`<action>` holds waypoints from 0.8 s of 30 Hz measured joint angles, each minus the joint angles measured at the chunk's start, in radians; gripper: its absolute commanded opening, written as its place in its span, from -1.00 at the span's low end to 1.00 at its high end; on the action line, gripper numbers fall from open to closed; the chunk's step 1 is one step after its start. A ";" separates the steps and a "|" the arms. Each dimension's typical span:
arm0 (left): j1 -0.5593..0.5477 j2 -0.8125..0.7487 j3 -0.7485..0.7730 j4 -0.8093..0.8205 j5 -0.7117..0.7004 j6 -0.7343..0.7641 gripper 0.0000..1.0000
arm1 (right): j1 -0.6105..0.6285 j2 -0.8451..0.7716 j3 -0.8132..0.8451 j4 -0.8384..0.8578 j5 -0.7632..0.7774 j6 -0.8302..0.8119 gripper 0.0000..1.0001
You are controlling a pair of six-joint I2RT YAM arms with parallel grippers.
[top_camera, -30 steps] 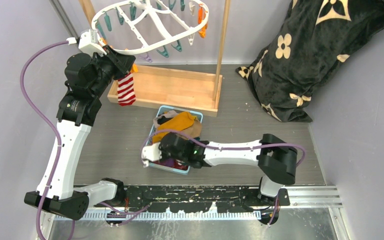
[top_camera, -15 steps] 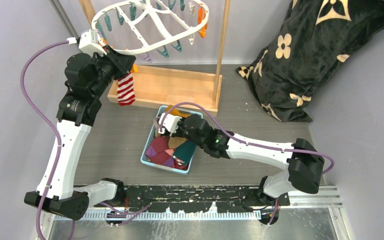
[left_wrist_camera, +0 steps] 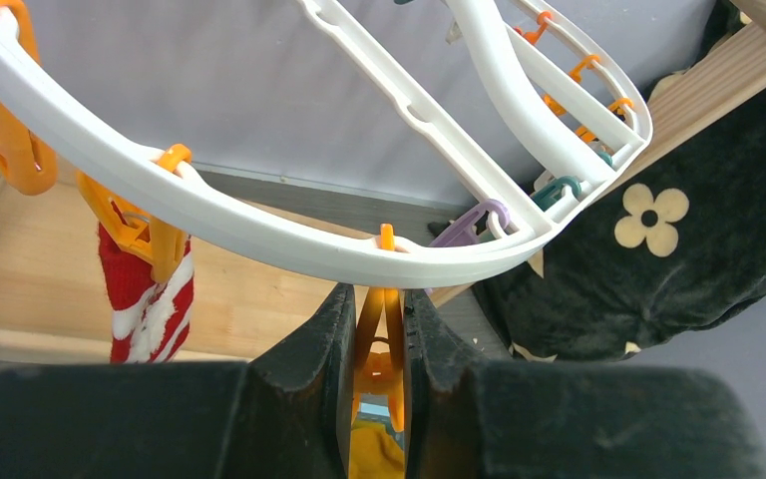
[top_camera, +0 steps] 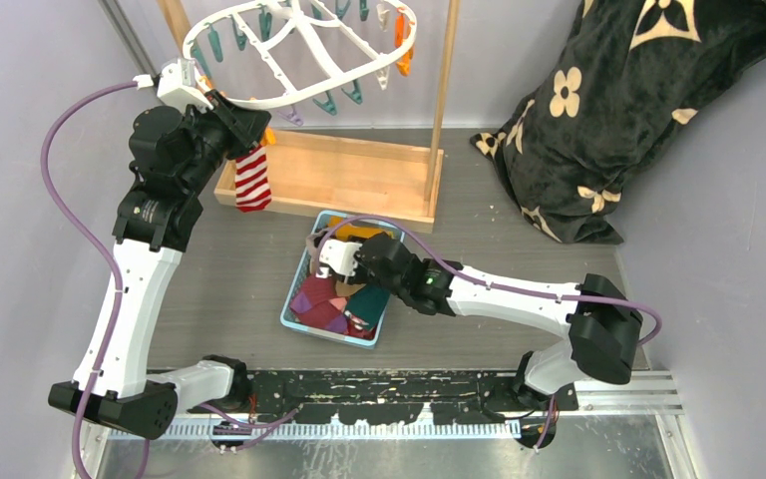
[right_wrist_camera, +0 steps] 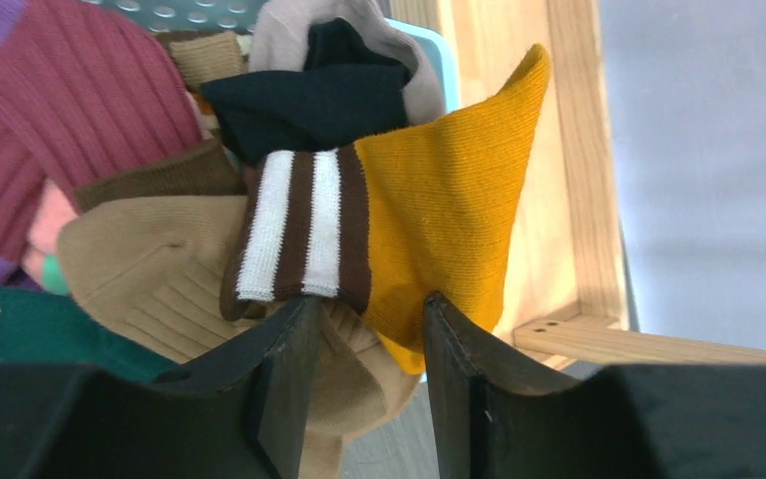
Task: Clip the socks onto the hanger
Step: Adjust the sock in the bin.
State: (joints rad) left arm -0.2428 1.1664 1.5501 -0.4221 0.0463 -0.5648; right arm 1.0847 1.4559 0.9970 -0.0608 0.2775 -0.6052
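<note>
- Mustard sock with the brown-and-white cuff lies on top of the pile in the blue basket. My right hand is released, its jaws parted astride that cuff.
- A tan sock bunches between the same jaws. I'd shift toward the mustard side before pinching, so that only one sock comes up.
- I'd take the cuff deep between the fingers and leave a free edge above them to feed into a clip.
- My left hand is clenched on an orange clip that hangs from the near rim of the hanger. I cannot tell whether the clip's mouth gapes.
- The red-white striped sock already hangs from the neighbouring clip, just beside mine, so the new sock should come in from the other side.
- The basket's far rim sits near the base of the wooden stand, so I'd lift straight up before swinging across.
- The stand's upright post rises right of the hanger, and the black blanket lies well apart. Bare table left of the basket gives the open lane.
</note>
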 measured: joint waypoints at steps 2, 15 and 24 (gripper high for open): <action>0.000 0.000 0.000 0.000 0.000 0.000 -0.83 | 0.000 0.000 0.000 0.005 0.018 -0.017 0.02; 0.000 0.000 0.000 0.000 0.000 0.000 -0.84 | 0.036 -0.023 0.000 -0.043 -0.056 -0.227 0.10; 0.000 0.000 0.000 0.000 0.004 0.000 -0.84 | 0.106 -0.023 -0.029 -0.095 -0.052 -0.315 0.09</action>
State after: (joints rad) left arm -0.2428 1.1667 1.5501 -0.4221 0.0502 -0.5652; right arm 1.1904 1.4330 0.9676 -0.1562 0.2256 -0.9203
